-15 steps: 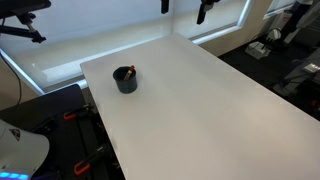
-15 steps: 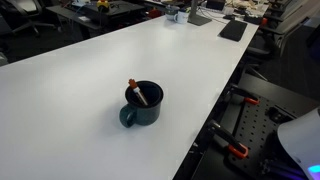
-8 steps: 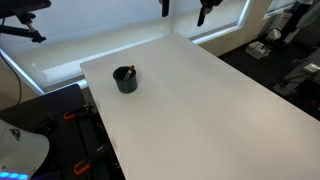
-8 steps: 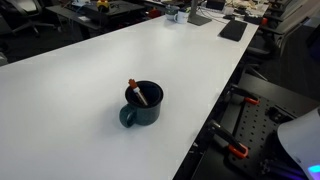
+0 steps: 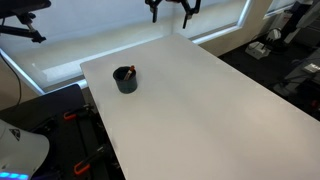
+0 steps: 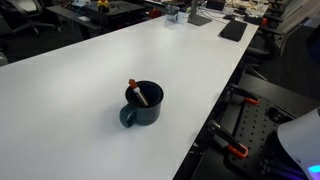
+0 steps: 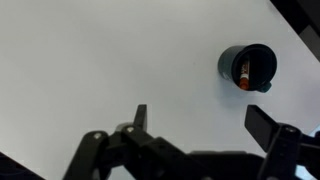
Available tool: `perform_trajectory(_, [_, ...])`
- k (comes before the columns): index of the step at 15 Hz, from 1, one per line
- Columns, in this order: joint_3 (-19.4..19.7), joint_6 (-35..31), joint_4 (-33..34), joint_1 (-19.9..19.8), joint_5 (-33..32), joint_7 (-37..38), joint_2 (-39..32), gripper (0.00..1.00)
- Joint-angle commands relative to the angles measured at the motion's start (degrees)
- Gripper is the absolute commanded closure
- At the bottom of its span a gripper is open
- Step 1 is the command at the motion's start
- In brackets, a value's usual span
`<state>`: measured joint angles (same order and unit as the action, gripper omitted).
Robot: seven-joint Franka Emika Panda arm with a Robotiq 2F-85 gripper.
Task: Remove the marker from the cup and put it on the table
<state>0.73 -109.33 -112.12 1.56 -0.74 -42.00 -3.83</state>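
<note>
The dark cup point(image 5: 125, 79) stands on the white table point(image 5: 210, 110) near its corner; it also shows in an exterior view point(image 6: 142, 104) and the wrist view point(image 7: 248, 67). The reddish-orange marker point(image 6: 136, 92) leans inside the cup, its tip above the rim; it shows in the wrist view point(image 7: 242, 76) and as a small spot in an exterior view point(image 5: 127, 71). My gripper point(image 5: 171, 8) hangs high above the table's far edge, well away from the cup. In the wrist view the gripper point(image 7: 200, 118) is open and empty, fingers point(image 7: 140, 117) wide apart.
Orange-handled clamps point(image 6: 237, 150) sit on the dark frame beside the table's edge. Office clutter and a keyboard point(image 6: 232, 30) lie at the far end. A bright window strip point(image 5: 90, 45) runs behind the table. A white rounded object point(image 5: 20, 150) sits low beside it.
The gripper has come lower into an exterior view and turned, its fingers still wide apart. Cup and marker have not moved.
</note>
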Motion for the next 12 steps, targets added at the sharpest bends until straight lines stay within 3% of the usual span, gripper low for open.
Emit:
perform_trajectory(1, [-1.5,0.8,0.6,-0.5,-0.1,-1.1,-1.0,0.00])
perform_trajectory(12, [-3.0,2.6,4.3,-0.3,0.4,-6.1,-5.8,0.00])
